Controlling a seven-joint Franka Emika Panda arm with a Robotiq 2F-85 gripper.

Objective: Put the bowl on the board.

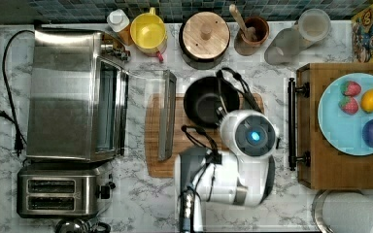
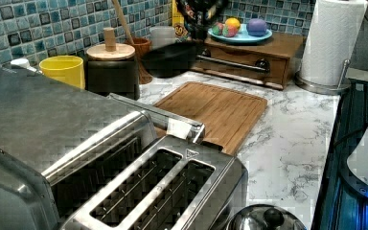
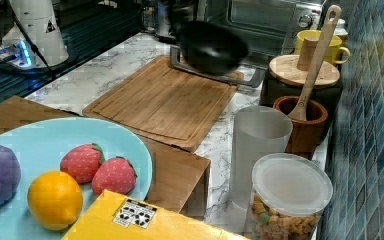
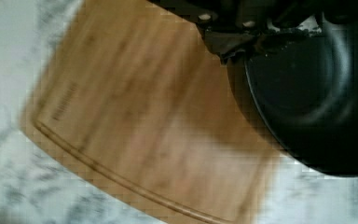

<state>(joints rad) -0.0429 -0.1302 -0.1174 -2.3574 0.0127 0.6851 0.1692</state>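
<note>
Black bowl carried in the air above the wooden board

The large rectangular light-brown wooden board (image 3: 167,100) lies bare; the round matte black bowl (image 3: 213,47) hangs over its far edge, clamped at the rim by the gripper (image 4: 235,35). Released here, it could drop and tip off the board.

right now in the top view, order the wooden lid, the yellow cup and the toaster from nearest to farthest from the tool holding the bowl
The tool grips the bowl at its rim, over the board.
1. Wooden lid: just up from the bowl.
2. Yellow cup: further toward the top view's left, by the back wall.
3. Toaster: far lower left corner.
</note>
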